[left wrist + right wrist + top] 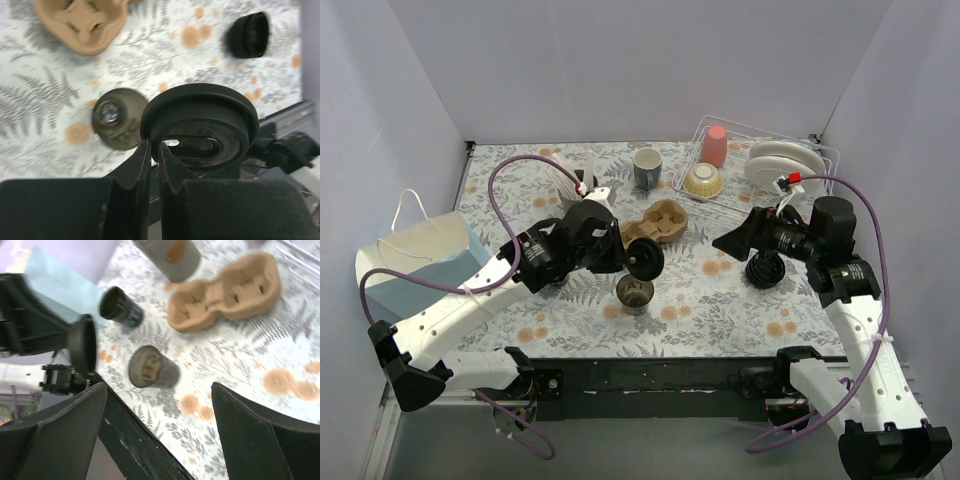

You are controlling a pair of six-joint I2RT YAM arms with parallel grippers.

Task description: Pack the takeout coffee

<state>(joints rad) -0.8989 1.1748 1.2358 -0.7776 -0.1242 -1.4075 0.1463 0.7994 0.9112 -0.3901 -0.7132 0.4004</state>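
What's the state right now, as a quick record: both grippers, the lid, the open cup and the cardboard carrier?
left gripper: jaws shut on the rim of the black lid, held on edge in the air
right gripper: jaws wide open, empty
open cup: upright, unlidded, beside the held lid
cardboard carrier: beyond the open cup, wells empty
stack of black lids: near the right gripper, pose unclear

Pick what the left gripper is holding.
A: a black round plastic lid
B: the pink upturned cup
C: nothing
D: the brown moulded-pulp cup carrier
A: in the left wrist view the left gripper is shut on the rim of the black round plastic lid, while the brown moulded-pulp cup carrier lies apart from it.
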